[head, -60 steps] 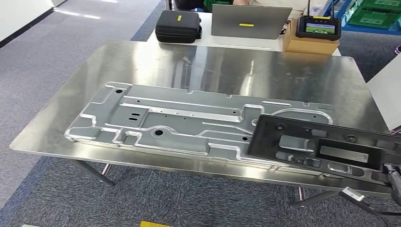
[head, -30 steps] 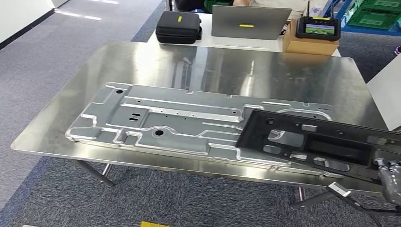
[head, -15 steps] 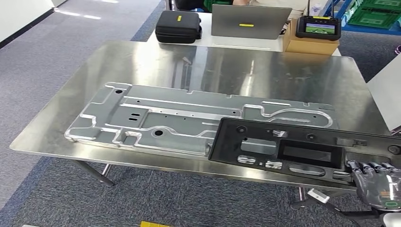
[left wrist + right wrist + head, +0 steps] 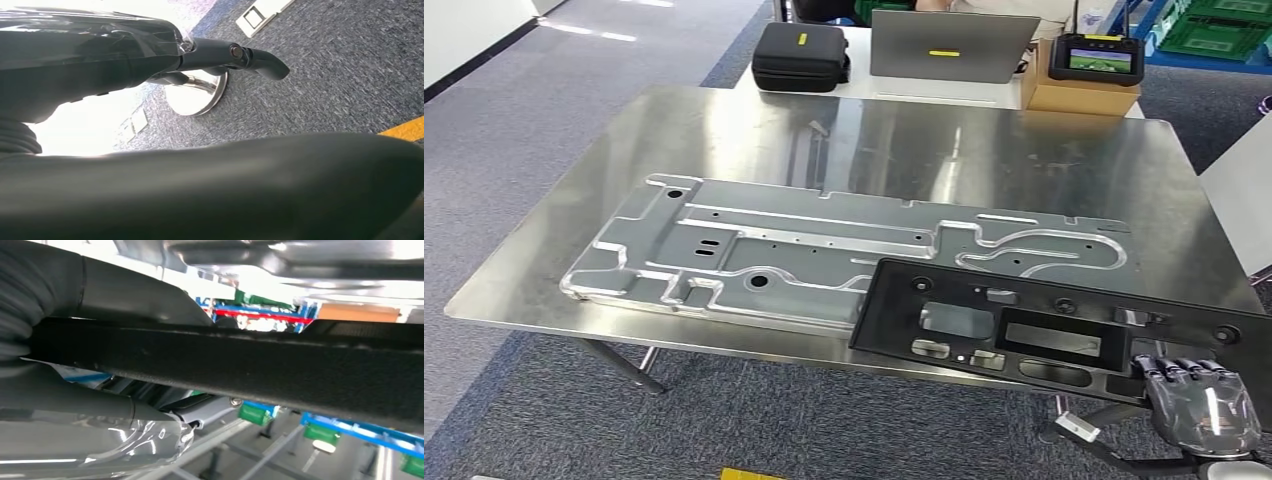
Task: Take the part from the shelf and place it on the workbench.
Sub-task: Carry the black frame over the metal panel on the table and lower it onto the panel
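A long black plastic part (image 4: pixel 1064 330) with several cut-outs hangs over the near right of the steel workbench (image 4: pixel 894 140), partly covering a large grey stamped metal panel (image 4: pixel 804 255). My right hand (image 4: pixel 1199 405) grips the part's near right edge, fingers over the rim. In the right wrist view the part's black edge (image 4: pixel 260 367) runs across between the grey thumb and the fingers of my right hand (image 4: pixel 75 370). The left wrist view looks down at carpet past my left hand (image 4: pixel 235 55); how its fingers stand is unclear.
Behind the bench, a second table holds a black case (image 4: pixel 801 55), a laptop (image 4: pixel 952 45), and a cardboard box (image 4: pixel 1079 95) with a controller (image 4: pixel 1096 55) on top. A white board (image 4: pixel 1239 190) leans at the right. Blue shelving with green bins (image 4: pixel 1219 25) stands at the far right.
My right hand has carried the black part leftward and nearer, and leveled it out over the bench's front edge. The hand has come further into the head view. The metal panel has not moved.
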You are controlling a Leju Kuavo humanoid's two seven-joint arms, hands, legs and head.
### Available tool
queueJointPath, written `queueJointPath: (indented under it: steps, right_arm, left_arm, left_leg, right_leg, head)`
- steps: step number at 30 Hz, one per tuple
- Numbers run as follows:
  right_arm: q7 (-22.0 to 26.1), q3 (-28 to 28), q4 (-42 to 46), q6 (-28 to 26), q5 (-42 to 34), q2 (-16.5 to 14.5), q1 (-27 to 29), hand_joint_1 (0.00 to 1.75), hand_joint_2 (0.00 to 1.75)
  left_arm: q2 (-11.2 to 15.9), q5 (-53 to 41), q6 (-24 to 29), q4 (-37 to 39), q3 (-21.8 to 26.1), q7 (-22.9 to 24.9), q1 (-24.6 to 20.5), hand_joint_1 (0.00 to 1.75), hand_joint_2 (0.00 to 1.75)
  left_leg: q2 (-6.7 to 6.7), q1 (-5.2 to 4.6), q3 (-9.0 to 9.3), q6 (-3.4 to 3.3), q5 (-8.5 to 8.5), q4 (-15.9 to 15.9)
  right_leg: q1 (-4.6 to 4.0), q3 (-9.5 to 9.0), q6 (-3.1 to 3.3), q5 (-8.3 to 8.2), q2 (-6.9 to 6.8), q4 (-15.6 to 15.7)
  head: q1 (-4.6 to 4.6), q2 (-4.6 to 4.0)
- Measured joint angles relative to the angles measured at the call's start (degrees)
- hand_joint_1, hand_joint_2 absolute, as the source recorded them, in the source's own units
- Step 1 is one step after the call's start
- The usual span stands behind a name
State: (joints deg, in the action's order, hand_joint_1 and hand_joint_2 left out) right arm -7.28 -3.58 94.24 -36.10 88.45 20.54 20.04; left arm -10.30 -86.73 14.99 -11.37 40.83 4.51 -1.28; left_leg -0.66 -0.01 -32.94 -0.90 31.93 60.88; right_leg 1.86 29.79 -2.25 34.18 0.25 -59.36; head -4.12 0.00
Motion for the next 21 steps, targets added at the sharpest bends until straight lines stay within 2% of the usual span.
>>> queueJointPath:
  steps: [7,10,21]
  right_arm:
    - [7.3,-4.1,-1.9,-0.3,-8.1,-4.8,-0.9,1.75,1.75]
    - [9.4,-5.5,-2.2,-0.6,-8.8,-6.3,-1.3,1.75,1.75]
    - [12.8,-9.4,-3.4,-1.9,-8.6,-10.0,-1.5,1.75,1.75]
  left_arm:
    - [0.3,0.0,0.0,0.0,0.0,-0.3,0.0,0.00,1.75]
    - [0.4,0.0,0.0,0.0,0.0,-0.6,0.0,0.00,1.75]
    - [0.9,0.0,0.0,0.0,0.0,-0.7,0.1,0.00,1.75]
  left_leg:
    - [0.00,-0.02,0.00,0.00,0.00,0.0]
    - [0.00,-0.02,0.00,0.00,0.00,0.0]
    - [0.00,-0.01,-0.01,0.00,0.00,0.0]
  right_leg:
    - [0.02,0.00,0.00,0.00,0.00,0.0]
    - [0.02,0.00,0.00,0.00,0.00,0.0]
    - [0.01,0.00,0.00,0.00,0.00,0.0]
  head:
    - [-0.01,0.00]
    - [-0.01,0.00]
    - [-0.01,0.00]
